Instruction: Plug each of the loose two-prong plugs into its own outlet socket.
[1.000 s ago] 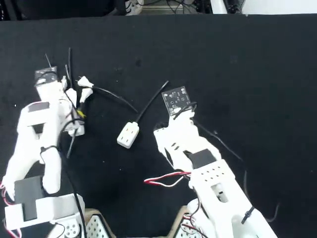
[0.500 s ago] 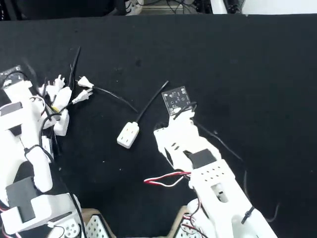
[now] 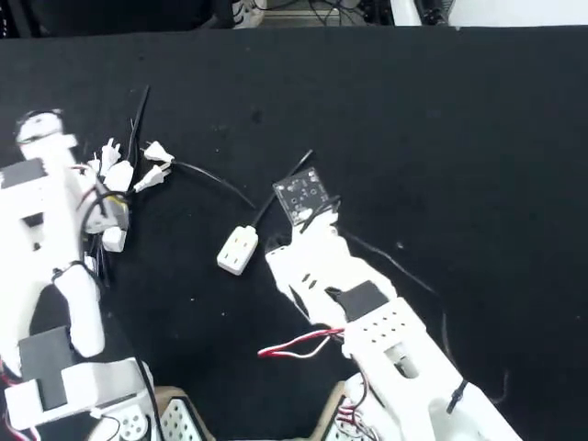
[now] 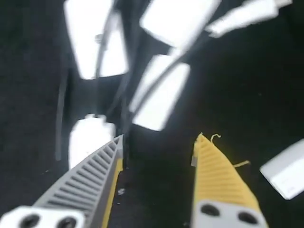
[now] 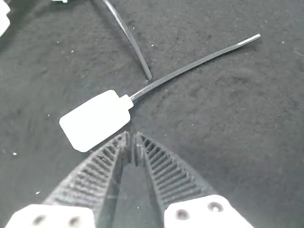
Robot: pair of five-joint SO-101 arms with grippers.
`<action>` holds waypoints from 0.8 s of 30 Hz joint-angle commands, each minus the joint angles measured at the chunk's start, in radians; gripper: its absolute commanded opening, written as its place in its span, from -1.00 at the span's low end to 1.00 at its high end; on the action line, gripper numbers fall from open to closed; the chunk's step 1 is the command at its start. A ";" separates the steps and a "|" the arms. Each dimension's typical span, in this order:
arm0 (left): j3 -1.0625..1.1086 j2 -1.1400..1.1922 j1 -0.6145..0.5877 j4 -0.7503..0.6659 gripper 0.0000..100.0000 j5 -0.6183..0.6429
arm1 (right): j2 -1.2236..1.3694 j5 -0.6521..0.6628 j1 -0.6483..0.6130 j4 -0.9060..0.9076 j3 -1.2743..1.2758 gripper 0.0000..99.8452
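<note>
A white outlet socket (image 3: 236, 250) lies left of centre, its black cord (image 3: 283, 184) running away from the arms. In the right wrist view the outlet socket (image 5: 95, 119) sits just ahead of my right gripper (image 5: 131, 138), which is shut with nothing in it. In the high view the right gripper (image 3: 274, 250) is beside the socket's right side. Several loose white two-prong plugs (image 3: 152, 152) lie bunched at the left. My left gripper (image 4: 158, 142) hangs open over blurred white plugs (image 4: 160, 93); nothing is between its fingers. In the high view the left gripper (image 3: 108, 220) is at the bunch's near edge.
Thin black cords (image 3: 207, 176) trail from the plugs toward the socket. Another loose cord (image 5: 126, 36) lies beyond the socket in the right wrist view. Red and white wires (image 3: 294, 344) hang off the right arm. Bare black table (image 3: 441, 138) spreads to the right.
The right arm has shifted left, toward the socket. The left arm swung out left, then partly back, and the plug bunch has been pushed left.
</note>
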 commanded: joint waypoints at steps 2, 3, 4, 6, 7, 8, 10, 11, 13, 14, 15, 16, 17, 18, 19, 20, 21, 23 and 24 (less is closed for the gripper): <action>0.085 -0.103 0.166 -0.054 -0.52 0.000 | 0.008 0.011 -0.018 -0.028 -0.035 -0.97; 0.131 -0.144 0.193 -0.092 -0.52 0.000 | 0.008 0.011 -0.018 -0.025 -0.035 -0.97; 0.183 -0.186 0.213 -0.144 -0.52 0.000 | 0.013 0.011 -0.025 -0.023 -0.035 -0.97; 0.308 -0.252 0.237 -0.278 -0.52 0.000 | 0.044 0.040 -0.044 0.002 -0.054 -0.97; 0.374 -0.281 0.242 -0.351 -0.52 0.000 | 0.068 0.051 -0.052 0.021 -0.077 -0.97; 0.433 -0.304 0.242 -0.422 -0.52 0.000 | 0.097 0.054 -0.057 0.040 -0.104 -0.97; 0.529 -0.331 0.234 -0.540 -0.52 0.006 | 0.157 0.035 -0.057 0.057 -0.156 -0.97; 0.562 -0.336 0.222 -0.591 -0.52 0.008 | 0.183 0.023 -0.057 0.052 -0.179 -0.97; 0.602 -0.331 0.174 -0.667 -0.52 0.011 | 0.234 -0.006 -0.057 0.044 -0.222 -0.97; 0.615 -0.327 0.150 -0.697 -0.52 0.026 | 0.259 -0.023 -0.057 0.038 -0.243 -0.97; 0.622 -0.318 0.122 -0.720 -0.52 0.049 | 0.286 -0.038 -0.057 0.038 -0.263 -0.97; 0.625 -0.310 0.101 -0.733 -0.52 0.074 | 0.317 -0.046 -0.057 0.038 -0.288 -0.97; 0.622 -0.301 0.085 -0.736 -0.52 0.097 | 0.354 -0.054 -0.057 0.038 -0.314 -0.97; 0.619 -0.292 0.079 -0.740 -0.52 0.114 | 0.394 -0.054 -0.057 0.038 -0.344 -0.97; 0.619 -0.281 0.077 -0.740 -0.52 0.124 | 0.440 -0.054 -0.058 0.040 -0.381 -0.97; 0.616 -0.273 0.079 -0.740 -0.52 0.127 | 0.490 -0.054 -0.068 0.043 -0.421 -0.97; 0.613 -0.264 0.082 -0.740 -0.52 0.127 | 0.542 -0.054 -0.077 0.046 -0.460 -0.97; 0.611 -0.244 0.104 -0.740 -0.52 0.127 | 0.633 -0.054 -0.089 0.052 -0.513 -0.97; 0.608 -0.232 0.119 -0.740 -0.52 0.127 | 0.665 -0.054 -0.087 0.064 -0.533 -0.97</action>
